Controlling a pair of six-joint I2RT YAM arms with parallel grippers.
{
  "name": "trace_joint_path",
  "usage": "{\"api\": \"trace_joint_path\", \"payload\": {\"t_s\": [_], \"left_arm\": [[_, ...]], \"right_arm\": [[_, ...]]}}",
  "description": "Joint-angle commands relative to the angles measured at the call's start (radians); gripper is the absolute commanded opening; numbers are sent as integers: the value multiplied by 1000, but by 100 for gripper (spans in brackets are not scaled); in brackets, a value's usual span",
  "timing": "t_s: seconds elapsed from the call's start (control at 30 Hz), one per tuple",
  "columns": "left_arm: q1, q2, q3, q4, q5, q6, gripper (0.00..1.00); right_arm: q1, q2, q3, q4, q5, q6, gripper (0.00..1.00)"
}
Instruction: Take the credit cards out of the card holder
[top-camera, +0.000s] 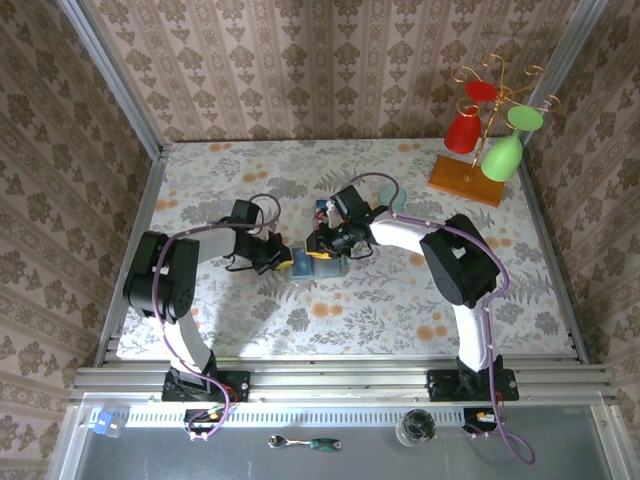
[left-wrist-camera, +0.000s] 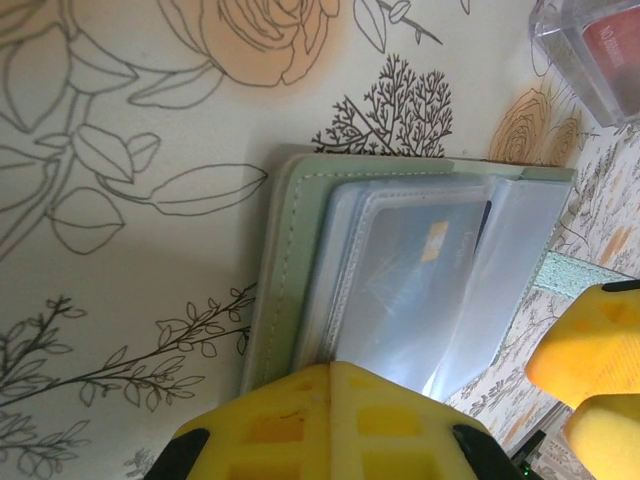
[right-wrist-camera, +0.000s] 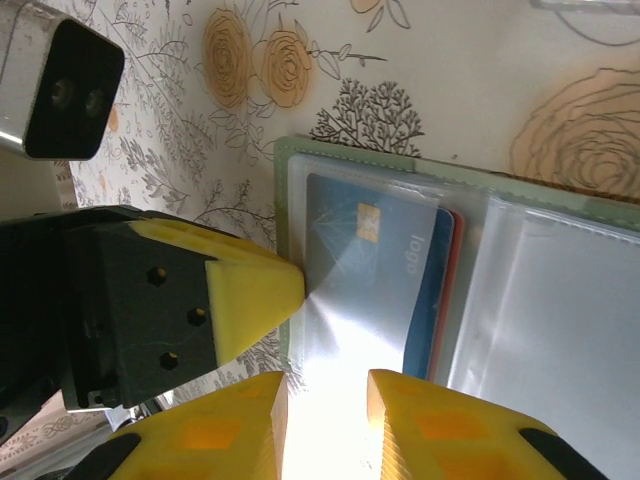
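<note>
The card holder (right-wrist-camera: 540, 300) lies open and flat on the flowered tablecloth, grey-green with clear plastic sleeves. A blue credit card (right-wrist-camera: 375, 265) with a gold chip sits inside the left sleeve, and a red card's edge (right-wrist-camera: 456, 290) shows behind it. My right gripper (right-wrist-camera: 325, 405) is open just above that sleeve's near end, with a yellow pad on each side. My left gripper (left-wrist-camera: 331, 372) is shut, its joined tips resting on the card holder's (left-wrist-camera: 290, 250) outer edge. From the top view the card holder (top-camera: 322, 266) lies between the left gripper (top-camera: 290, 262) and the right gripper (top-camera: 330, 248).
A clear plastic box (left-wrist-camera: 590, 45) with something red inside stands just beyond the wallet. A wire rack (top-camera: 492, 120) on an orange base holds red and green glasses at the back right. Patterned walls close in the table on three sides.
</note>
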Motion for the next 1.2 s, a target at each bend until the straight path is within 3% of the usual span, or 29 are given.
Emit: {"api": "trace_joint_path", "payload": {"t_s": [0.0,0.53,0.8,1.17], "left_arm": [[13,1,-27,-20,-30,25,2],[23,-8,-53,7,-20,20,1],[24,-13,-57,16,-14,17,1],[23,-26,-60,20,-12,12,3]], "right_arm": [[11,30,31,-24,-28,11,28],[20,77,49,-42,-14,9,30],[35,96,75,-39,-35,7,21],[45,113,129,-224,81,-28,28]]}}
